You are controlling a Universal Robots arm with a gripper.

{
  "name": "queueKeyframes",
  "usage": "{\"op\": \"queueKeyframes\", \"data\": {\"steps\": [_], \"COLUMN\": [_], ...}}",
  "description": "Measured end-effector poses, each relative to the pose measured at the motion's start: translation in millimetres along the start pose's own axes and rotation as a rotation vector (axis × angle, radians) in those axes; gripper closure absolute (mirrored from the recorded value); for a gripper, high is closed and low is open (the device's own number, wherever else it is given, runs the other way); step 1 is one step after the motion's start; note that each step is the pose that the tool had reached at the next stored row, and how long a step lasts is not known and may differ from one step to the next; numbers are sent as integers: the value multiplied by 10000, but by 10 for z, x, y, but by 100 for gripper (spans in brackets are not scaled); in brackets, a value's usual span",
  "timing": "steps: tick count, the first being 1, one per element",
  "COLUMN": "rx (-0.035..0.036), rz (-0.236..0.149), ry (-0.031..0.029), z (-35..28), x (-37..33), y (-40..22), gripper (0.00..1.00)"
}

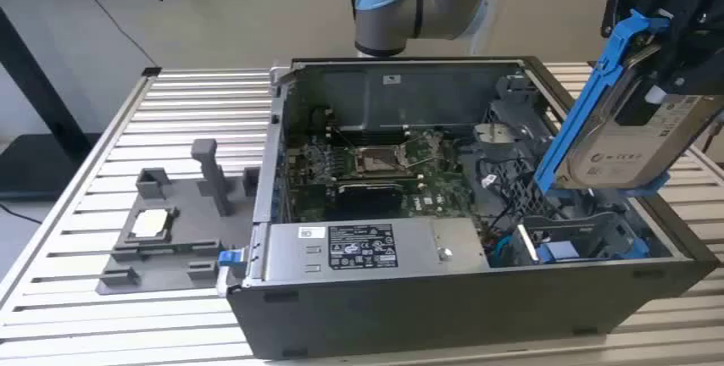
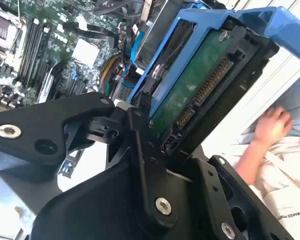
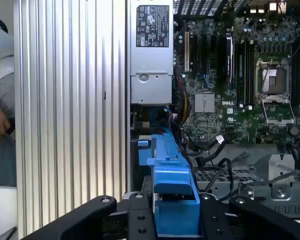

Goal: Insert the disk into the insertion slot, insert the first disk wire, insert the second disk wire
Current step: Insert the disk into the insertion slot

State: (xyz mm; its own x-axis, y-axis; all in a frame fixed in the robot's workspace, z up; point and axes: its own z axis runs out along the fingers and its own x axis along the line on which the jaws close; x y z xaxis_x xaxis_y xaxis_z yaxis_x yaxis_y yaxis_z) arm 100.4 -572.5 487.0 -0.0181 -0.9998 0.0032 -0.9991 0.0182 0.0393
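My gripper [image 1: 665, 61] is shut on the disk [image 1: 637, 141], a silver-grey drive with a white label in a bright blue bracket. The disk hangs tilted, high above the open computer case at the exterior view's right. Below it, in the case's near right corner, lies the insertion slot [image 1: 577, 243], a black bay with blue rails. In the second wrist view the fingers [image 2: 140, 135] clamp the disk's [image 2: 200, 85] connector end, green board side showing. In the first wrist view the blue bracket [image 3: 170, 175] sits between the fingers [image 3: 135, 212]. Loose black and blue cables [image 1: 498, 213] lie beside the bay.
The open black case [image 1: 453, 315] holds a motherboard [image 1: 374, 167] and a silver power-supply box [image 1: 362, 247]. A grey fixture [image 1: 169, 230] stands on the slatted table [image 1: 68, 298] at the exterior view's left. A person's hand [image 2: 272, 127] is beyond the table's edge, away from the case.
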Motion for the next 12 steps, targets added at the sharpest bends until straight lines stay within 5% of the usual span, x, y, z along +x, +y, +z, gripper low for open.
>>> {"op": "queueKeyframes", "data": {"steps": [12], "rx": [0], "rz": [0], "ry": [1], "z": [10], "x": [1], "y": [0], "gripper": [67]}}
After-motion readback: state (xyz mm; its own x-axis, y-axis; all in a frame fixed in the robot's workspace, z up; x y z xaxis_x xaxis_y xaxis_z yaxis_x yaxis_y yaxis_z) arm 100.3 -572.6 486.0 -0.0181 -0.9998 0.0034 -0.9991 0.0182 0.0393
